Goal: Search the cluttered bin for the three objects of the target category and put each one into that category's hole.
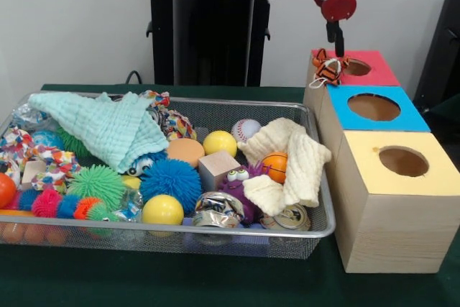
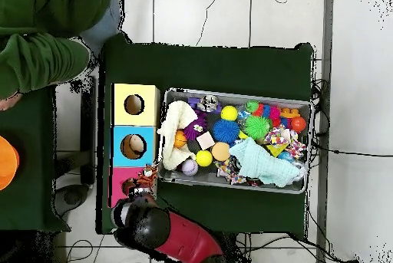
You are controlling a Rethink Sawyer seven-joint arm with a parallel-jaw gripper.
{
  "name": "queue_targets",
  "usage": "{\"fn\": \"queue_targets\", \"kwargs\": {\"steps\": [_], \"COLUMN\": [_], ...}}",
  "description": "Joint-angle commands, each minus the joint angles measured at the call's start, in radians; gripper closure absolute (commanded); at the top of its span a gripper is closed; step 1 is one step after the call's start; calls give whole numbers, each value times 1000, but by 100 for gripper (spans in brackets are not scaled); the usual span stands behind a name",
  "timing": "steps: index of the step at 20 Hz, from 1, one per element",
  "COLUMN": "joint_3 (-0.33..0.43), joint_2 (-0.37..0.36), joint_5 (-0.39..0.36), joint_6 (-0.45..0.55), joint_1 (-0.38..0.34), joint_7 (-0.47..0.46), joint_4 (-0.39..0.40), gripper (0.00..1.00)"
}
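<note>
We see the gripper point(image 1: 338, 42) hanging over the red box point(image 1: 374, 73), its narrow black tip just above the hole in that box point(image 1: 357, 67); we cannot tell how the tip is set, it shows only as one dark stub. An orange, black and white striped soft toy point(image 1: 329, 68) sits on the red box's top at the hole's edge, draped over the corner nearest the bin, not inside the hole. In the overhead view the same toy point(image 2: 146, 174) lies at the corner of the red box point(image 2: 121, 181) beside the arm's dark head point(image 2: 146, 225). Next to the red box stand a blue box point(image 1: 374, 109) and a yellow box point(image 1: 402, 163), each with a round hole on top, all three in a row touching each other beside the wire mesh bin point(image 1: 316, 231). The bin is crowded: a mint green cloth point(image 1: 108, 127) over the left part, a cream cloth point(image 1: 291, 159) on the right draped around a small orange basketball point(image 1: 275, 165), a baseball point(image 1: 246, 130), two yellow balls point(image 1: 162, 211), a blue spiky ball point(image 1: 171, 180), a green spiky ball point(image 1: 97, 181), a wooden cube point(image 1: 218, 169), a purple toy with eyes point(image 1: 237, 181), a crushed can point(image 1: 287, 217). A person's green sleeve point(image 2: 46, 45) shows at the overhead view's upper left.
</note>
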Motion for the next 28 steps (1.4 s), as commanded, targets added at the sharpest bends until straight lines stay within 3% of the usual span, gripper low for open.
{"fn": "queue_targets", "kwargs": {"steps": [1, 10, 14, 21, 25, 27, 28], "joint_3": [87, 4, -11, -104, -204, -343, -451], "joint_2": [14, 17, 31, 30, 40, 42, 49], "joint_5": [51, 54, 46, 47, 40, -8, -52], "joint_6": [0, 34, 19, 67, 93, 181, 254], "joint_1": [-23, 49, 49, 118, 176, 251, 309], "joint_7": [162, 172, 158, 166, 172, 173, 181], "joint_4": [5, -40, -43, -81, -126, -202, -267], "gripper": [0, 0, 0, 0, 0, 0, 0]}}
